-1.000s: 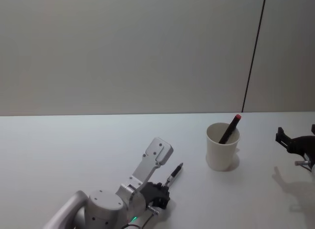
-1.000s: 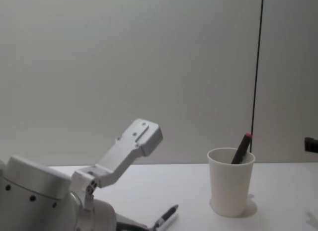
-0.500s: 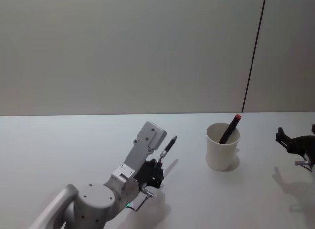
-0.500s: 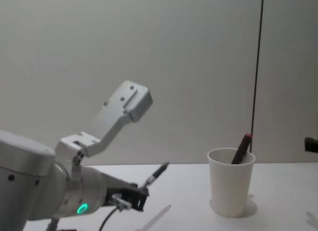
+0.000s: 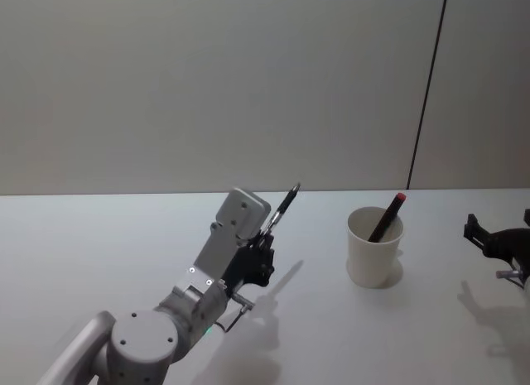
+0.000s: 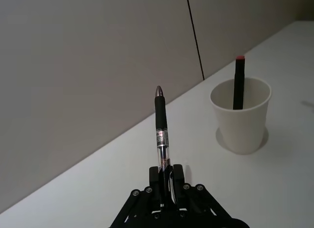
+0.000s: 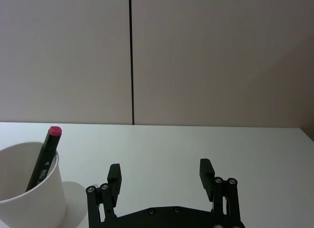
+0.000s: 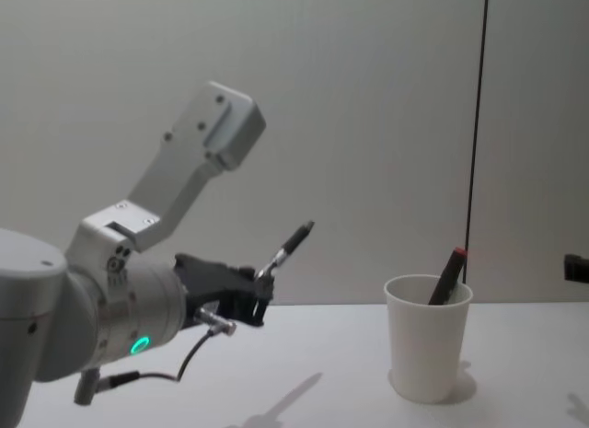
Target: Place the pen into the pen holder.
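Observation:
My left gripper (image 5: 262, 246) is shut on the lower end of a black pen (image 5: 284, 204), held in the air well above the table and tilted up toward the cup. The left wrist view has the pen (image 6: 161, 130) rising from the closed fingers (image 6: 166, 171), tip upward. The pen holder (image 5: 374, 254), a white paper cup, stands upright on the table to the right of the pen and apart from it. The chest view puts the pen (image 8: 293, 241) higher than the cup's rim (image 8: 428, 290). My right gripper (image 7: 159, 171) is open and empty, off to the right of the cup.
A dark marker with a red cap (image 5: 389, 213) leans inside the cup, its cap above the rim. The white table (image 5: 83, 236) runs back to a plain grey wall with a thin black vertical seam (image 5: 426, 95).
My left gripper has lifted the pen from the table into the air and raised it nearly straight up. The cup, the marker and the right arm have not moved.

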